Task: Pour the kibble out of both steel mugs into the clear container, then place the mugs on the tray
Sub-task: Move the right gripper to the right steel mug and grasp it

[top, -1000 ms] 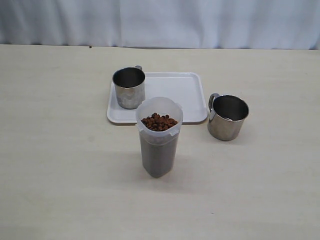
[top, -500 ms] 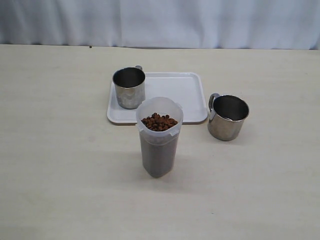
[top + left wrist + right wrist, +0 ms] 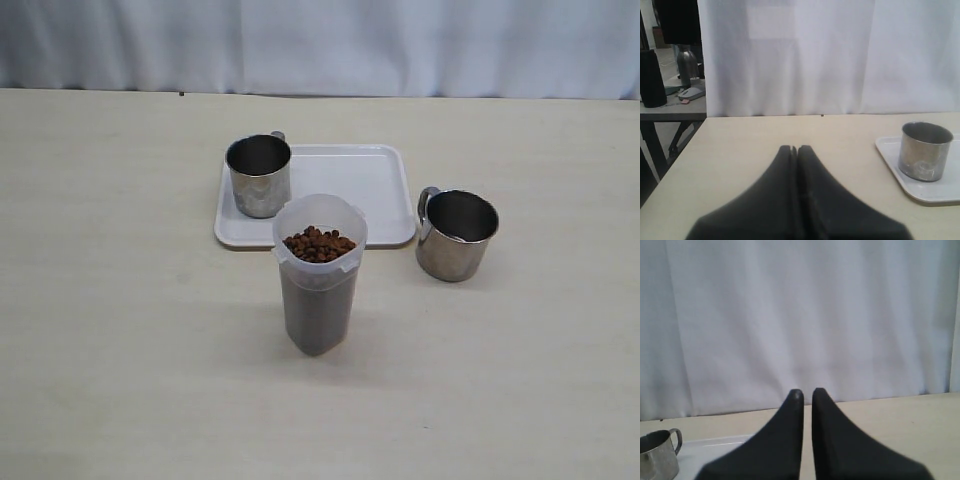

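Kibble [image 3: 318, 243] sits heaped near the rim of the clear container [image 3: 318, 300]. Round it, biggest first, the pale table [image 3: 120, 330] carries everything, with a white curtain [image 3: 320, 45] hanging along its far edge, straight ahead of both pincers. On the table lies the tray [image 3: 365, 180], ahead of the left pincer [image 3: 797, 149] and well apart from it; that pincer's black fingers are pressed together on nothing. The container stands upright on the table just off the tray's near rim, covering a bit of that rim in the wide view. Upright on the tray is the first steel mug [image 3: 259, 180], ahead of the left pincer, while the second steel mug [image 3: 455, 240] stands on the bare table just beside the tray. The right pincer [image 3: 807, 392] is closed too, holding nothing, with a mug's handle showing well ahead of it; which mug, I can't tell.
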`<state>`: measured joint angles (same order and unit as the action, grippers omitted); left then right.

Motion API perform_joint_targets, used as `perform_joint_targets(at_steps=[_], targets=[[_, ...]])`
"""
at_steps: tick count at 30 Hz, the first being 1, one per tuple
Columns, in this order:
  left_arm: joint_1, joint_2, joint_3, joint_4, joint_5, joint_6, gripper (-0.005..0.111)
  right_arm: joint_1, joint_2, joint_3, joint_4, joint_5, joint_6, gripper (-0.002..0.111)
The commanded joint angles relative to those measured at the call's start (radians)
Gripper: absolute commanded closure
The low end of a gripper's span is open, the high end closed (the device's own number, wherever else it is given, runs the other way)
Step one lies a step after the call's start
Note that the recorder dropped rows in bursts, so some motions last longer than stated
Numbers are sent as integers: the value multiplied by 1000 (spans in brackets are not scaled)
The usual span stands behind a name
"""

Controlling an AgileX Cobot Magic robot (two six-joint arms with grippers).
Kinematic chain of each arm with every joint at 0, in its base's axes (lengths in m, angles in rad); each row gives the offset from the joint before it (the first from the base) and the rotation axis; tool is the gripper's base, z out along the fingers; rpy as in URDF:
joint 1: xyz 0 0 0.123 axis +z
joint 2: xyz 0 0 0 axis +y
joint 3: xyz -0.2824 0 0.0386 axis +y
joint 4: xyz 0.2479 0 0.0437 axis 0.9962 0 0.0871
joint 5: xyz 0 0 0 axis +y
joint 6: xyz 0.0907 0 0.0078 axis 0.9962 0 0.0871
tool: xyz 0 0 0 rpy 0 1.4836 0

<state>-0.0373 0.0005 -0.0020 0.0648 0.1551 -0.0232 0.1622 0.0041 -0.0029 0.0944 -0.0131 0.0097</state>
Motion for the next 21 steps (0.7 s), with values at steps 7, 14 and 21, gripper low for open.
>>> perform_joint_targets(at_steps=[7, 14, 21], targets=[[-8, 0, 2, 4, -5, 1, 107, 3, 160, 3, 2, -262, 72, 102], [-8, 0, 2, 4, -5, 1, 107, 3, 876, 3, -478, -760, 329, 29], [-8, 0, 2, 4, -5, 1, 107, 3, 1526, -246, -538, -800, 310, 6]])
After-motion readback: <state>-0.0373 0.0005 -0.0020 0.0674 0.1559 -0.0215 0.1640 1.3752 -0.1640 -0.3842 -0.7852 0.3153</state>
